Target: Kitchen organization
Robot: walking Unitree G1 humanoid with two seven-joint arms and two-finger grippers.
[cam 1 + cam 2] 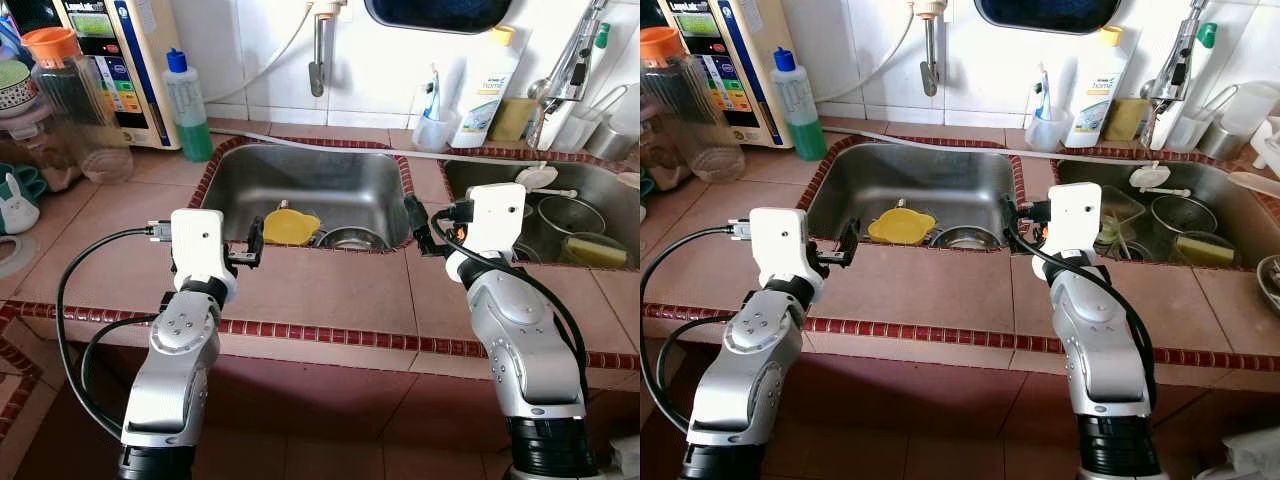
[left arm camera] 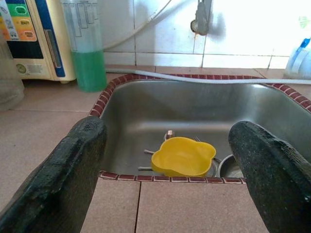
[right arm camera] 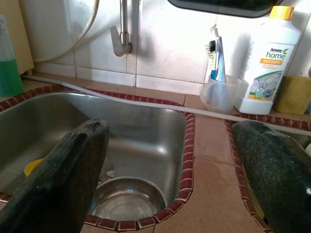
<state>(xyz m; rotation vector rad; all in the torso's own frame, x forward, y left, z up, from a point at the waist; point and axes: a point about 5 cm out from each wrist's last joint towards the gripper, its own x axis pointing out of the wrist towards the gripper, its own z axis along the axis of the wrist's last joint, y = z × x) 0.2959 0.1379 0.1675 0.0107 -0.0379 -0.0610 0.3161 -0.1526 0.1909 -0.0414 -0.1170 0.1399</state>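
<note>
Left wrist view: lobed yellow plastic bowl (image 2: 182,156) in steel sink (image 2: 146,104).

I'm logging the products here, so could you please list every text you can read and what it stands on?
"Amway home": white bottle with yellow cap behind the sinks; its smaller print is blurred.
Water dispenser front panel: blurred, unreadable.
Green liquid bottle: markings unreadable.

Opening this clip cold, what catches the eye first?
Two silver arms reach over a tiled counter, the left gripper and right gripper both open at the near rim of the steel left sink basin. Inside it lies a bright yellow bowl beside a small steel bowl.
</note>
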